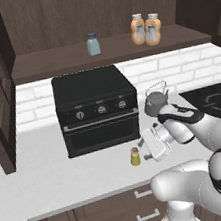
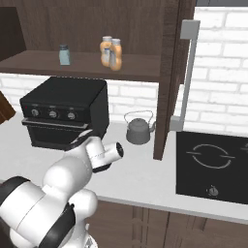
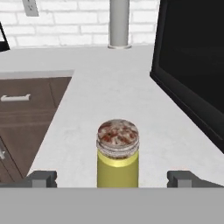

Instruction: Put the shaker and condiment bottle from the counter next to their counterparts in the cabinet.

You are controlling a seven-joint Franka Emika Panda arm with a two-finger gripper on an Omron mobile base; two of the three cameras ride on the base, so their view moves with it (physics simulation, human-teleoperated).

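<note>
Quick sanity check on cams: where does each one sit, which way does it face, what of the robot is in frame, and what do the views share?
Left base view: behind the arm, to its left, facing forward and down at the black countertop oven, white-grey counter and dark wood cabinet; white arm at lower right.
Right base view: behind, to its right, facing the same oven, grey kettle and black cooktop; arm at lower left.
Hand view: on the hand, looking along the open gripper at the small yellow-green shaker.
Shared: oven and kettle in both base views.

no readable text; bottle labels too blurred to read.
</note>
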